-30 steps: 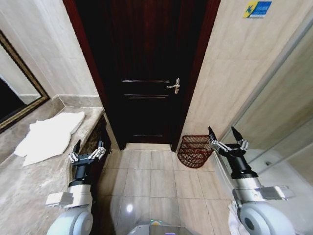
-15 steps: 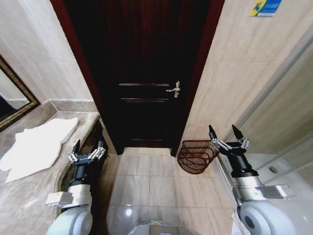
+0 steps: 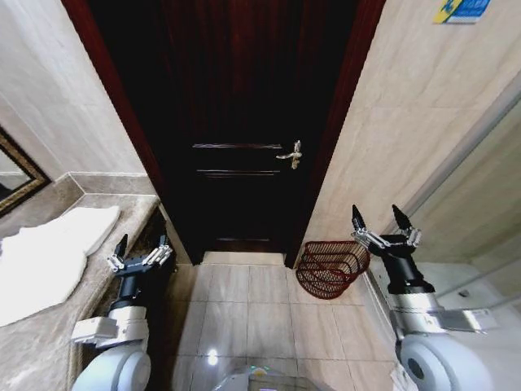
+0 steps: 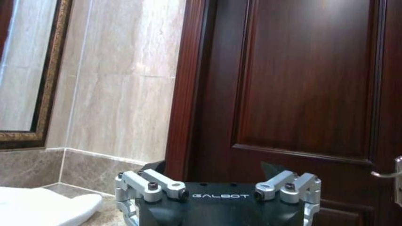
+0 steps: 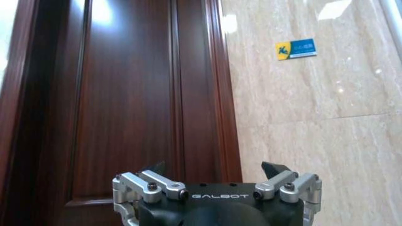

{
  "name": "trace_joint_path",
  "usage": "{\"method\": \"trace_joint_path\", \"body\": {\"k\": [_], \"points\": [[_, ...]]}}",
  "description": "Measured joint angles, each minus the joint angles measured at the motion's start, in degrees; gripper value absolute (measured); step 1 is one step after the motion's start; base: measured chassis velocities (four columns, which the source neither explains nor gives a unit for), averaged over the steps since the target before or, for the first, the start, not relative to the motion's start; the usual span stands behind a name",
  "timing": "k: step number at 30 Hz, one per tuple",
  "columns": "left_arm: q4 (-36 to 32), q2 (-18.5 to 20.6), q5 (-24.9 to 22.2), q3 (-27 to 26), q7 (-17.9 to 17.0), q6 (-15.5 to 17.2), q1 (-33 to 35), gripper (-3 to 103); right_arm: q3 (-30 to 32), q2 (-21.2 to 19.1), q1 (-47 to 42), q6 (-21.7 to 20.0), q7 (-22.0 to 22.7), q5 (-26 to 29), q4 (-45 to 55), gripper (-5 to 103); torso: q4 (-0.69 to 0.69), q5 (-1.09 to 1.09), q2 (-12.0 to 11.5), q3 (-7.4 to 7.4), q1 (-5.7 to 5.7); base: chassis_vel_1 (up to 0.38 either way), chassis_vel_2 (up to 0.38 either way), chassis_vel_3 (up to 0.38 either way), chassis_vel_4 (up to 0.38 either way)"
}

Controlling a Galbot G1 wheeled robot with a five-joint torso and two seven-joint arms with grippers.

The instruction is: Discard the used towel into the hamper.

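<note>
The head camera was moved forward toward the door over the last second, so the whole scene was displaced in the head view. The towel (image 3: 41, 265) on the counter (image 3: 32, 342) was carried toward the left edge and partly cut off, and the mirror (image 3: 15, 175) was reduced to a corner. The door handle (image 3: 291, 154) was shifted lower in the picture, and the hamper (image 3: 330, 269) lower and slightly rightward. The blue sign (image 3: 464, 10) was pushed up against the top edge. No displacement of the objects themselves was seen.
</note>
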Motion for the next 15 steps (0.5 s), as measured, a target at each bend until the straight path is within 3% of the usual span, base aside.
{"method": "trace_joint_path", "body": {"k": [1, 6, 15], "points": [[0.0, 0.0, -0.1, 0.0, -0.1, -0.3, 0.0, 102, 0.0, 0.0, -0.1, 0.0, -0.1, 0.0, 0.0, 100, 0.0, 0.0, 0.0, 0.0, -0.01, 0.0, 0.0, 0.0, 0.0], [-0.1, 0.0, -0.2, 0.0, -0.7, -0.9, -0.1, 96, -0.1, -0.1, -0.4, 0.8, -0.2, -0.3, 0.0, 100, 0.0, 0.0, 0.0, -0.01, -0.01, 0.0, 0.0, 0.0, 0.0], [-0.7, 0.0, -1.1, -0.9, -2.1, -0.2, -0.3, 96, 0.1, 0.3, -0.4, 1.3, 0.8, -0.8, -0.2, 100, 0.0, 0.0, 0.0, 0.0, 0.01, 0.0, 0.0, 0.0, 0.0]]}}
